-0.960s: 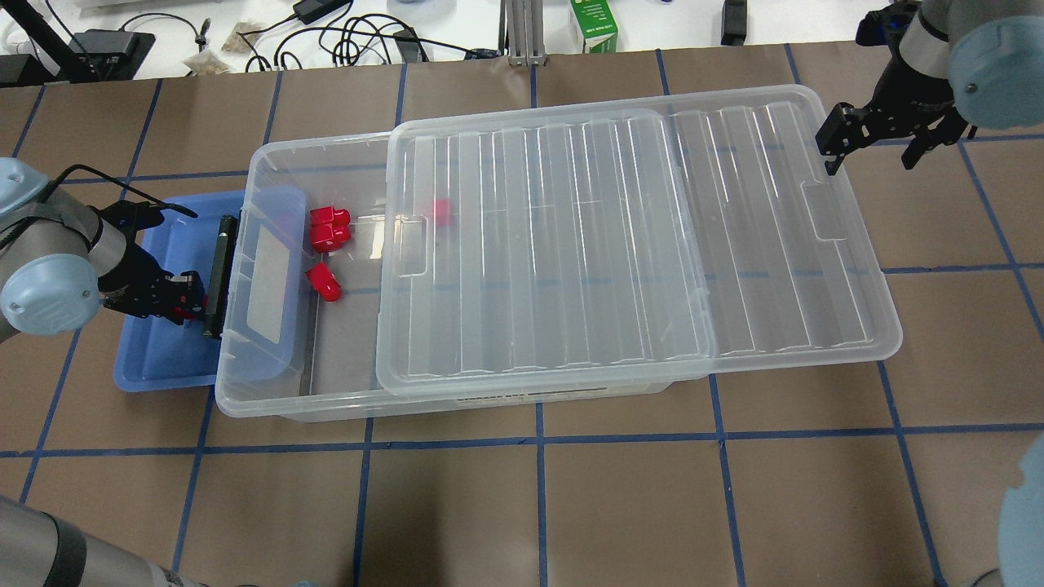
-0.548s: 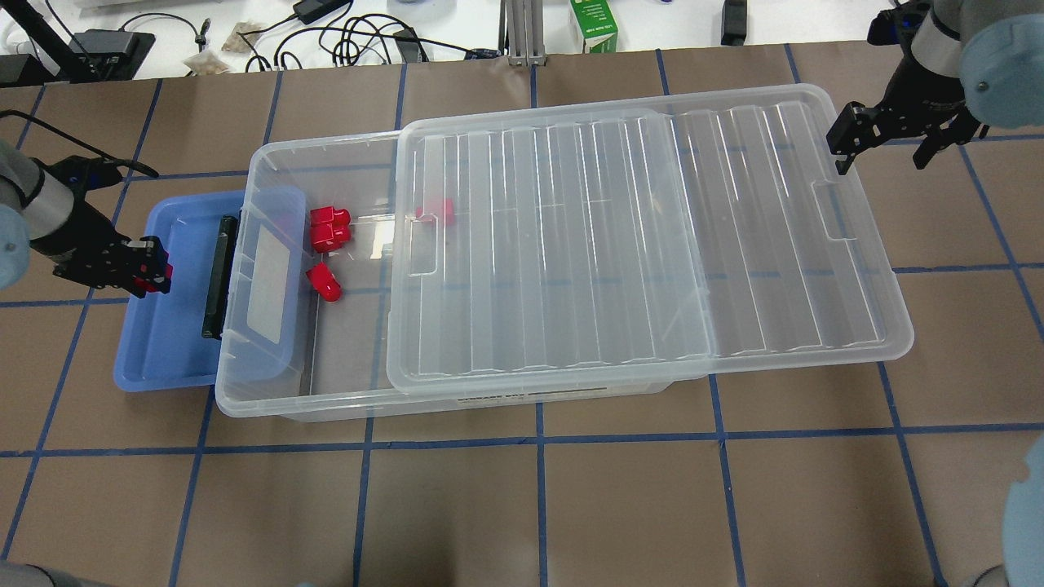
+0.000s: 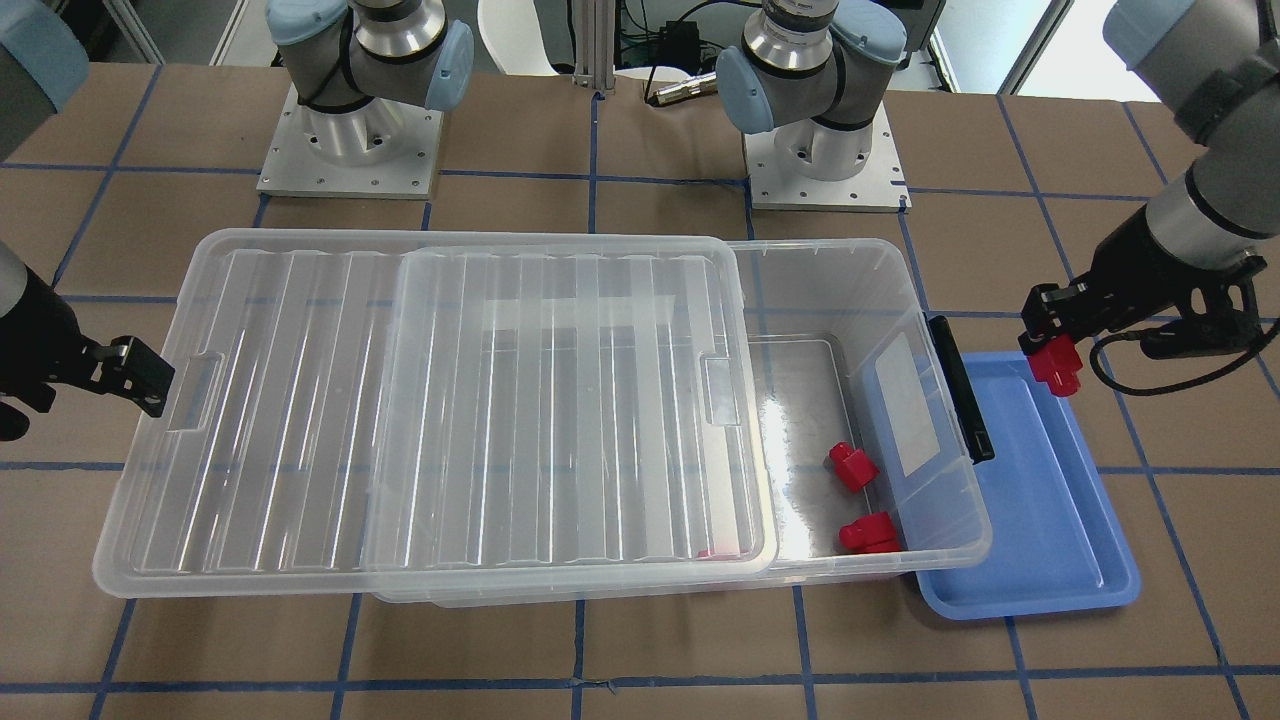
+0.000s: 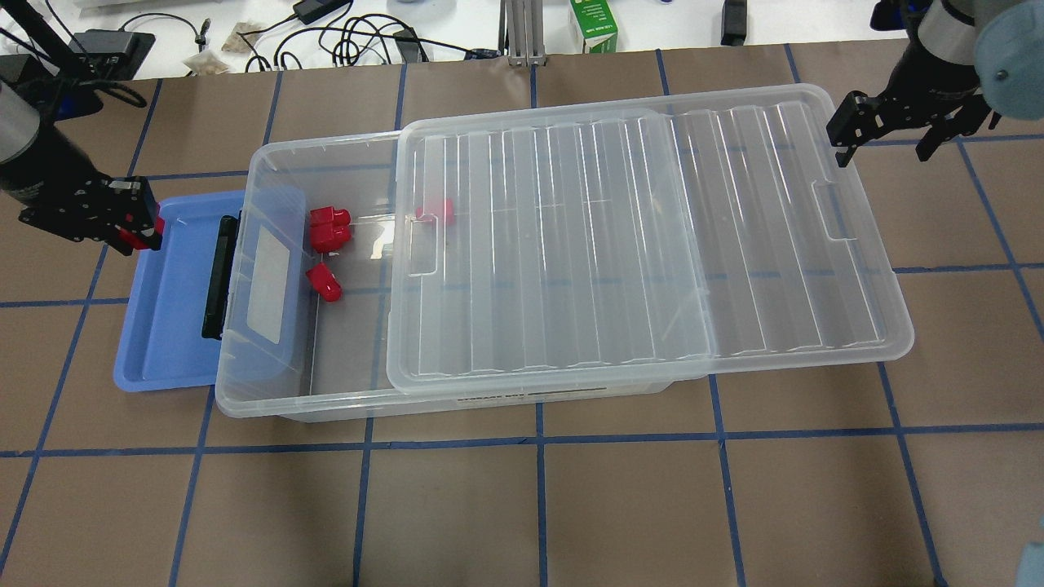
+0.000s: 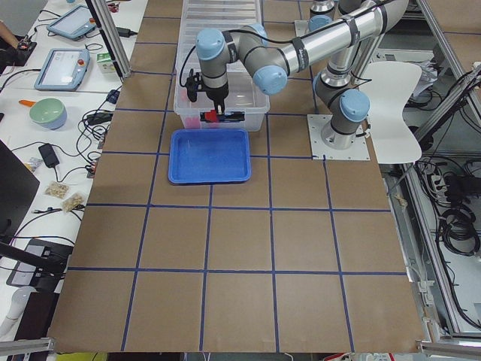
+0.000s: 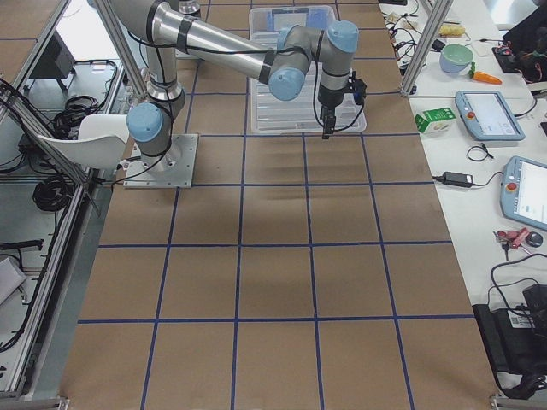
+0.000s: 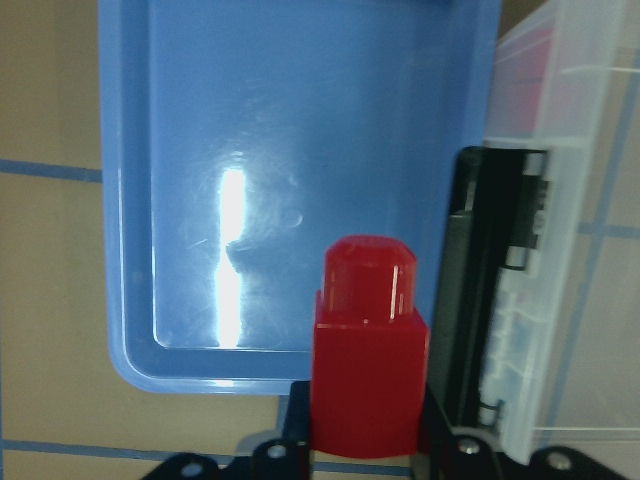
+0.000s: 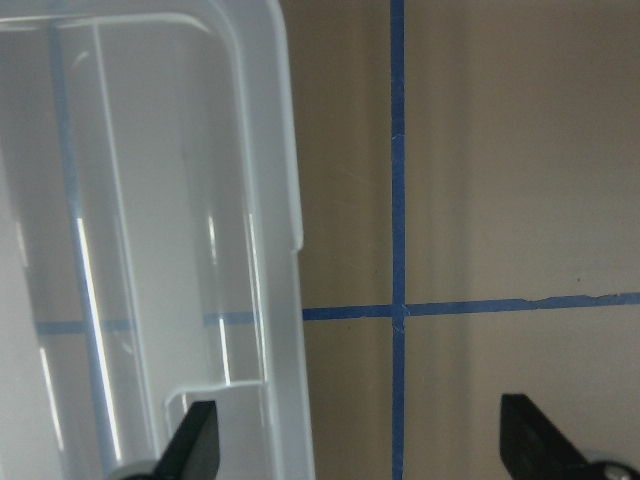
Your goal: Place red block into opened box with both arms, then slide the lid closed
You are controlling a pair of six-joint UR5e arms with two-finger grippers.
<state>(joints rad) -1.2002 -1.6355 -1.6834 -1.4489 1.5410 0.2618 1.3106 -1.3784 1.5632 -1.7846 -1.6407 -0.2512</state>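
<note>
My left gripper (image 4: 134,222) is shut on a red block (image 4: 130,239) and hangs over the far left corner of the blue tray. The wrist view shows that red block (image 7: 368,370) upright between the fingers, peaked tip forward. The clear box (image 4: 261,163) lies beside it, its left end uncovered, with several red blocks (image 4: 329,236) inside. The ribbed lid (image 4: 652,244) covers the rest and overhangs the box's right end. My right gripper (image 4: 885,134) is open, just beyond the lid's far right corner, with nothing between its fingers (image 8: 195,445).
A shallow blue tray (image 4: 163,342) lies at the box's left end, beside the black latch bar (image 4: 216,277). Cables and a green carton (image 4: 594,24) line the white bench past the table's far edge. Both arm bases (image 3: 350,150) stand on the near side of the box.
My left gripper rose from the tray with the red block and moved left and toward the far side. The lid slid slightly right. The right gripper drifted a little right.
</note>
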